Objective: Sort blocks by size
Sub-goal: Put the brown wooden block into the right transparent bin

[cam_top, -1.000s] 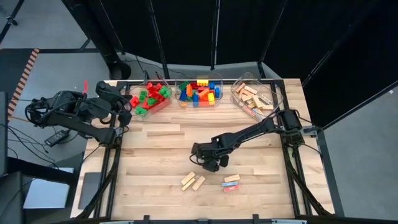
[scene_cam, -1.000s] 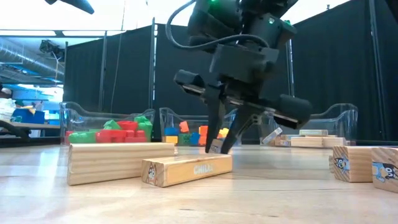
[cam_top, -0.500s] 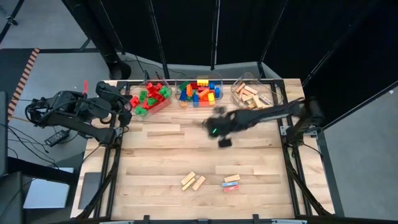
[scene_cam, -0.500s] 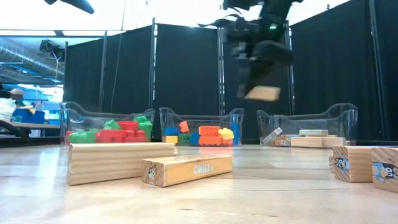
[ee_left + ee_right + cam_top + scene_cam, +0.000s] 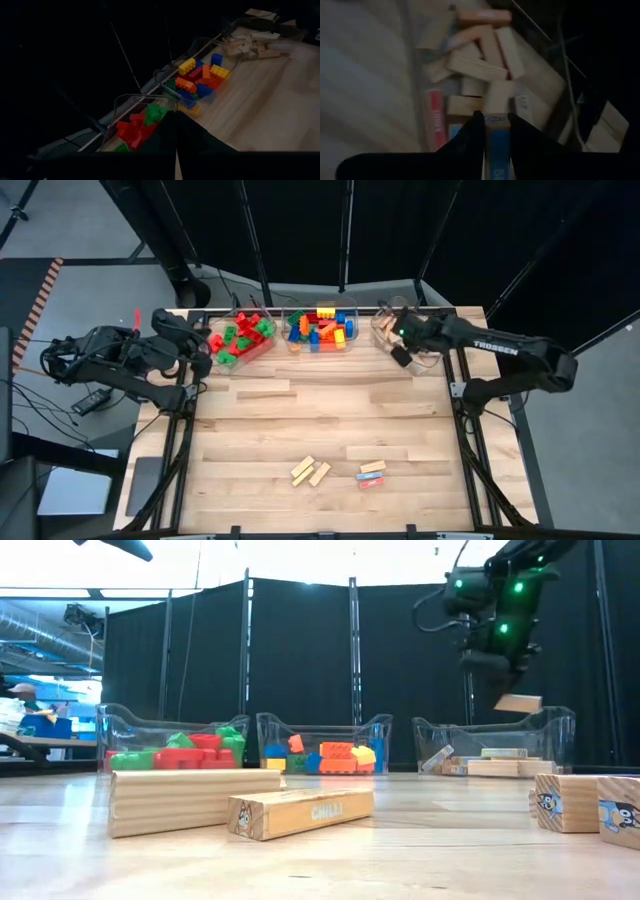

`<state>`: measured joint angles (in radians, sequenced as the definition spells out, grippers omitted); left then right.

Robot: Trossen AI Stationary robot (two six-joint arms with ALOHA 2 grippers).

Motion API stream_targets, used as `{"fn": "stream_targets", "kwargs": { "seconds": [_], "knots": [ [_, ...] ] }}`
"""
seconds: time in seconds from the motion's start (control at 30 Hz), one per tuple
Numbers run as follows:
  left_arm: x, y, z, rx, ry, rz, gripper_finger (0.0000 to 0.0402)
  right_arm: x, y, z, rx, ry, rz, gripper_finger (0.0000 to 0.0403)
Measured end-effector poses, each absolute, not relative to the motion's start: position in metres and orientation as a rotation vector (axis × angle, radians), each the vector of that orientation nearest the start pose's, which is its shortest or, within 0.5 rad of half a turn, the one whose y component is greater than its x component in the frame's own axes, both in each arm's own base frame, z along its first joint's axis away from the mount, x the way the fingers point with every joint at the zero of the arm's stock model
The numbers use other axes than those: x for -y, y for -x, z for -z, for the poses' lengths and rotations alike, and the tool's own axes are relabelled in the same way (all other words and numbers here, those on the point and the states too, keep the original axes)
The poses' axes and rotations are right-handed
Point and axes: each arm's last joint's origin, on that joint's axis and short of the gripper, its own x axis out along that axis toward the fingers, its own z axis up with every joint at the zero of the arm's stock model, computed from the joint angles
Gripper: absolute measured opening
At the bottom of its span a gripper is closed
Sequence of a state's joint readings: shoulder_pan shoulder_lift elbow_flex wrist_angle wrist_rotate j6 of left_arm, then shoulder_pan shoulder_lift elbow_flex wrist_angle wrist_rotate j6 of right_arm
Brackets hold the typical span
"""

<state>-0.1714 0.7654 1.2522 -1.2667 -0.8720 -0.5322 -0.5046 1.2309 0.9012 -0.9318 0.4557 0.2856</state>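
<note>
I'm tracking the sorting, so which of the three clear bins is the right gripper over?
The right gripper, shut on a wooden block, is over the right-hand bin, the only one holding wooden blocks.

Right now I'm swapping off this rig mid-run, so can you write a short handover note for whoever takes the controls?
Right gripper: fingers shut on a wooden bar, held above the bin of wooden bars at the table's back right.
Left gripper: fingers shut, empty, parked by the back-left corner.
Done: red and green bricks fill the left bin, mixed coloured bricks the middle bin.
Left: drop the held bar, then clear the five bars lying near the front edge, three tan, one blue, one red.
</note>
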Motion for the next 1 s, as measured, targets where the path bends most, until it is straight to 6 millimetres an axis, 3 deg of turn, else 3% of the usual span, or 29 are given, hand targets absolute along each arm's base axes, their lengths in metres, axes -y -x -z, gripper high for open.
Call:
{"fn": "stream_targets", "kwargs": {
  "seconds": [0.1, 0.33, 0.4, 0.5, 0.63, 0.77, 1.0],
  "knots": [
    [-0.009, -0.082, -0.394, -0.479, 0.085, -0.835, 0.0004, 0.128, -0.174, -0.239, -1.154, -0.292, 1.063, 0.0108],
    [-0.009, -0.082, -0.394, -0.478, 0.084, -0.837, 0.0004, 0.146, -0.171, -0.245, -1.09, -0.364, 1.072, 0.0288],
    [-0.009, -0.082, -0.394, -0.478, 0.084, -0.837, 0.0004, 0.144, -0.174, -0.256, -1.059, -0.396, 1.004, 0.0314],
    [-0.009, -0.082, -0.394, -0.479, 0.083, -0.836, 0.0004, 0.131, -0.188, -0.279, -0.952, -0.451, 0.772, 0.0323],
    [-0.009, -0.082, -0.394, -0.48, 0.081, -0.836, 0.0004, 0.089, -0.21, -0.299, -0.846, -0.51, 0.409, 0.0302],
    [-0.009, -0.082, -0.394, -0.481, 0.081, -0.836, 0.0004, 0.026, -0.226, -0.296, -0.914, -0.483, 0.165, 0.0273],
    [-0.009, -0.081, -0.393, -0.483, 0.08, -0.836, 0.0004, -0.078, -0.24, -0.265, -0.914, -0.422, 0.055, 0.0237]
  ]
}}
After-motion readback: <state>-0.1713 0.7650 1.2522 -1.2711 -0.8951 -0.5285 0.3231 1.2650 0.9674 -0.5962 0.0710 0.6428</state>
